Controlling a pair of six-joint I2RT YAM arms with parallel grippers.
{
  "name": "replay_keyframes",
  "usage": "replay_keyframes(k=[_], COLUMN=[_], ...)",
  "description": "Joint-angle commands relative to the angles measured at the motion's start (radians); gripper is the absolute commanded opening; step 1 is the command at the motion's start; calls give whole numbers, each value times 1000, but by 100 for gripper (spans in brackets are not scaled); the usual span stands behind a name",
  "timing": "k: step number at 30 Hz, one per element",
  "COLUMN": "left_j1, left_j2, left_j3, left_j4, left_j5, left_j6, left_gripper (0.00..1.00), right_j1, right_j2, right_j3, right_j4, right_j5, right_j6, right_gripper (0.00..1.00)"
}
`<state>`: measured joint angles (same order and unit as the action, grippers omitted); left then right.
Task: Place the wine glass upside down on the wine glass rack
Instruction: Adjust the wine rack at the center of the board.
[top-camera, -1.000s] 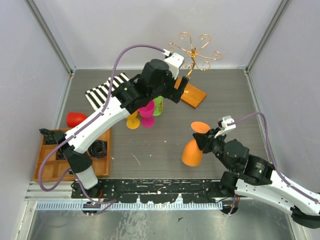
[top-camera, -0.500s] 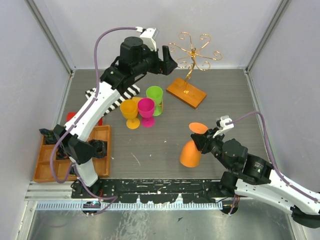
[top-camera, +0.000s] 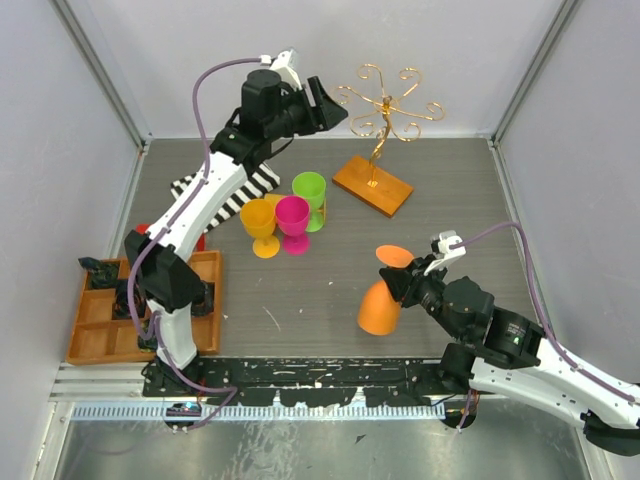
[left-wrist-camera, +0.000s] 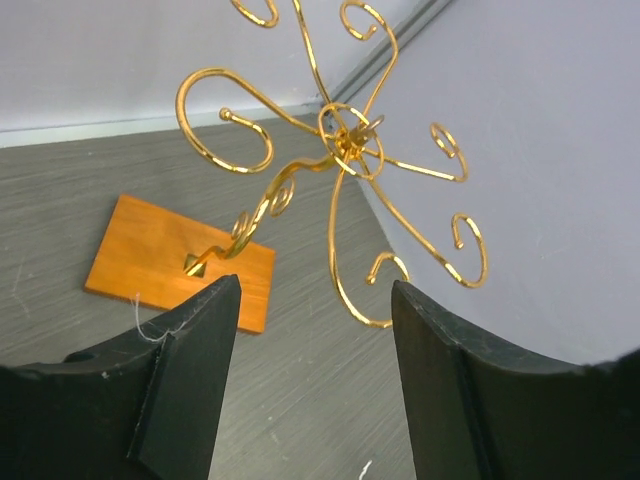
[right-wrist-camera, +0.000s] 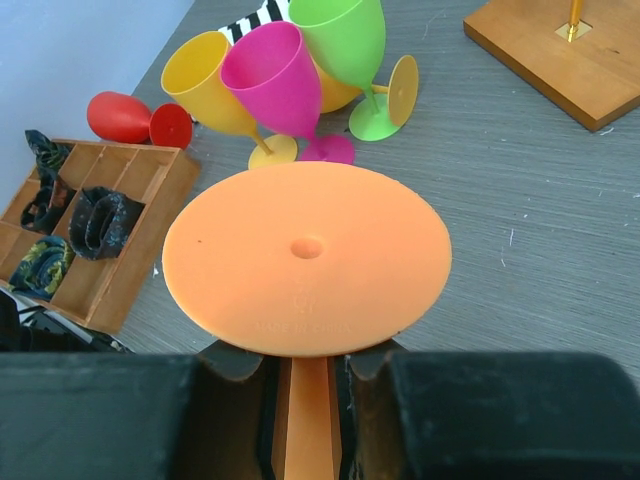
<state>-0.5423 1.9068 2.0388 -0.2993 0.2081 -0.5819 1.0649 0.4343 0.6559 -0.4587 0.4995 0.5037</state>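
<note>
Two risks: orange glass (top-camera: 382, 305), clamped by its stem in right gripper (top-camera: 405, 283) well short of rack (top-camera: 385, 105), could snag the thin wire; open, empty left gripper (top-camera: 330, 104) crowds it.

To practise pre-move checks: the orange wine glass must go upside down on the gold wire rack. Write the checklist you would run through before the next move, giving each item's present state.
1. Grip: right end effector shut on the stem of the orange wine glass: ok.
2. Glass lifted off the table: ok.
3. Wine glass rack upright, its curled arms bare: ok.
4. Left end effector away from the rack: not ok. It is open and close to the curled arms, so likely in the way.
5. Route to the rack free of the standing glasses: ok. They stand off to one side.
</note>
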Motion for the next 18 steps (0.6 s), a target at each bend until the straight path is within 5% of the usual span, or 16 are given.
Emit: replay_keyframes(k=[1, 6, 18], left_j1=[25, 49, 77], left_j2=[22, 71, 175], left_j3=[-30, -66, -69], left_j4=[167, 332, 444], left_j5=[2, 21, -6], left_j6=[-126, -281, -435], left_gripper=[67, 66, 61], right_j1=[3, 3, 4], right_j2=[-6, -6, -13], right_j3=[11, 14, 17], right_j4=[65, 68, 65], right_j5=[0, -3, -4], right_j6=[15, 15, 18], right_gripper=[0, 0, 0])
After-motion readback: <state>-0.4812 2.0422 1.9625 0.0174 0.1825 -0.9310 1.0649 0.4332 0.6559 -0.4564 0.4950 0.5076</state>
